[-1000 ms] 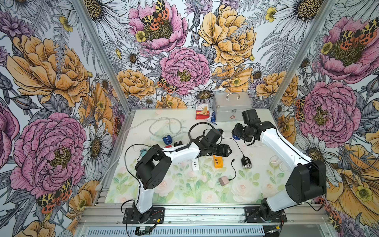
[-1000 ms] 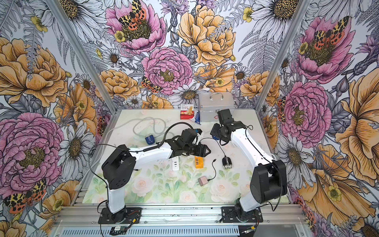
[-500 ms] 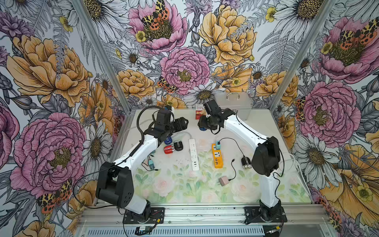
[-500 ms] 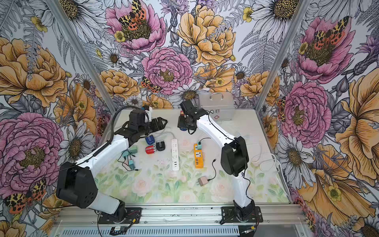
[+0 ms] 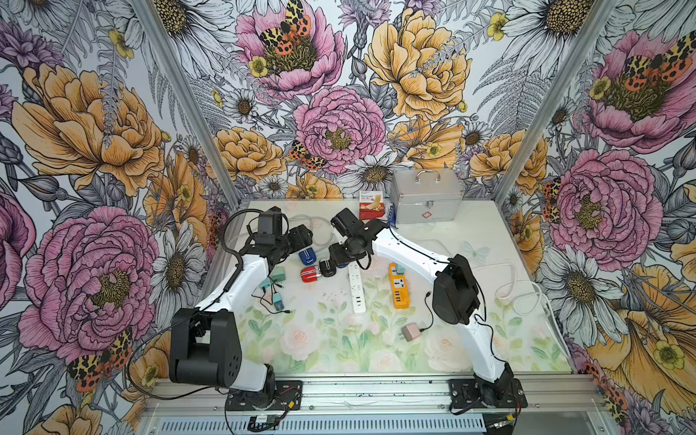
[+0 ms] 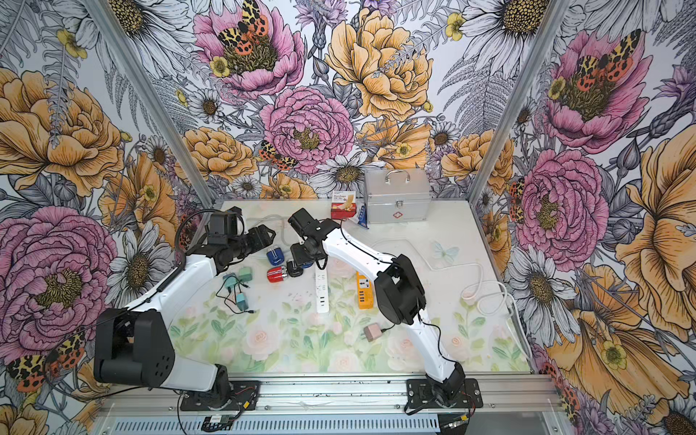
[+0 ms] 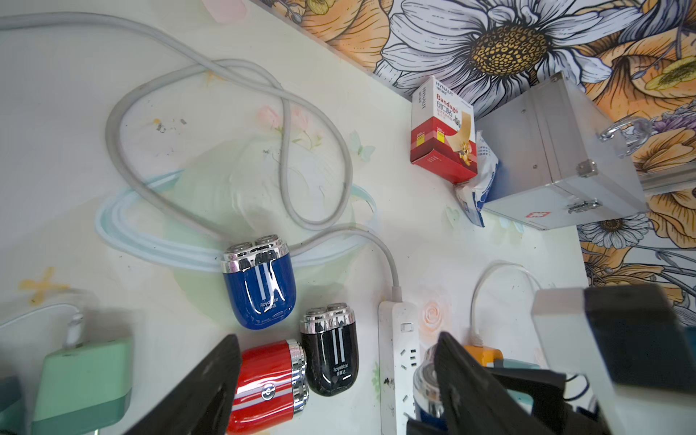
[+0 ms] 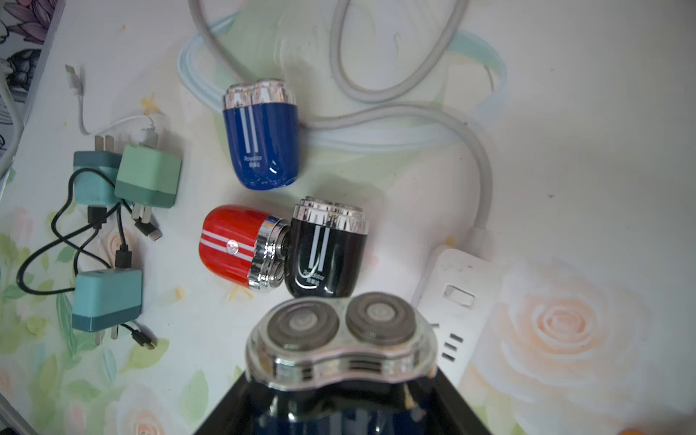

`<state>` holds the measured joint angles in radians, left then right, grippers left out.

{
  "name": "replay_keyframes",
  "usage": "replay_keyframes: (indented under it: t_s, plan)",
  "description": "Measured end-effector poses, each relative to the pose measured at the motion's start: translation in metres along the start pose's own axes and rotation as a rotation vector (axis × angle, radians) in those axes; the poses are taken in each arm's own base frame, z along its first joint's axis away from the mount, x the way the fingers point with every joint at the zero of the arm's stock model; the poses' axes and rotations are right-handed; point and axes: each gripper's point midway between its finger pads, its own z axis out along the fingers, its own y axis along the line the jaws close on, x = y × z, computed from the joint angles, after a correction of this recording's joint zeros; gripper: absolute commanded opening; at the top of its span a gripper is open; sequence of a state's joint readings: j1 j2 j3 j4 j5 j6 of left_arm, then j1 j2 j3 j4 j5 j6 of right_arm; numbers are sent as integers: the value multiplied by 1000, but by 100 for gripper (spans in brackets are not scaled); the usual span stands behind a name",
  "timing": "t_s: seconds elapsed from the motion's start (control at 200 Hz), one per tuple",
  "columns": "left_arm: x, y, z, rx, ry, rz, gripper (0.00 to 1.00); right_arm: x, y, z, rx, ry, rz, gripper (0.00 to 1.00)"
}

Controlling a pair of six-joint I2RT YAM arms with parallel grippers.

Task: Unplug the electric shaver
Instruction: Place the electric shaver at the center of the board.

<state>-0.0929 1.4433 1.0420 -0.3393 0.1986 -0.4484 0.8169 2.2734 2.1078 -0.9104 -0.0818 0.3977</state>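
Here the electric shaver (image 8: 341,331) is pinched, heads upward, in the right claw (image 5: 338,263) at the far end of the white power strip (image 5: 357,290), with the left claw (image 5: 307,240) held spread just to its left.

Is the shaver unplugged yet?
It looks that way. Done: the cord end of the pink charger lies loose. In hand: the right gripper holds the shaver, and no cord shows on it. To do: probably setting it down, maybe near the black shaver. The left gripper is open and empty.
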Motion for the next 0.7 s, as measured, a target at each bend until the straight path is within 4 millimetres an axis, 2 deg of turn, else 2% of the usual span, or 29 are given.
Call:
replay_keyframes:
  t_s: [0.12,0.295,0.505,0.701]
  plan:
    - [-1,6,-1,-10,1,2,81,13,22,5,-4,16,-97,24]
    - [-2,11,-2,-15,6,13,81,37,35,20,28,62,-195,24]
    - [0,10,-2,-5,19,22,81,64,17,48,107,140,-256,24]
    - [1,9,-2,0,21,33,81,72,6,57,150,170,-285,25]
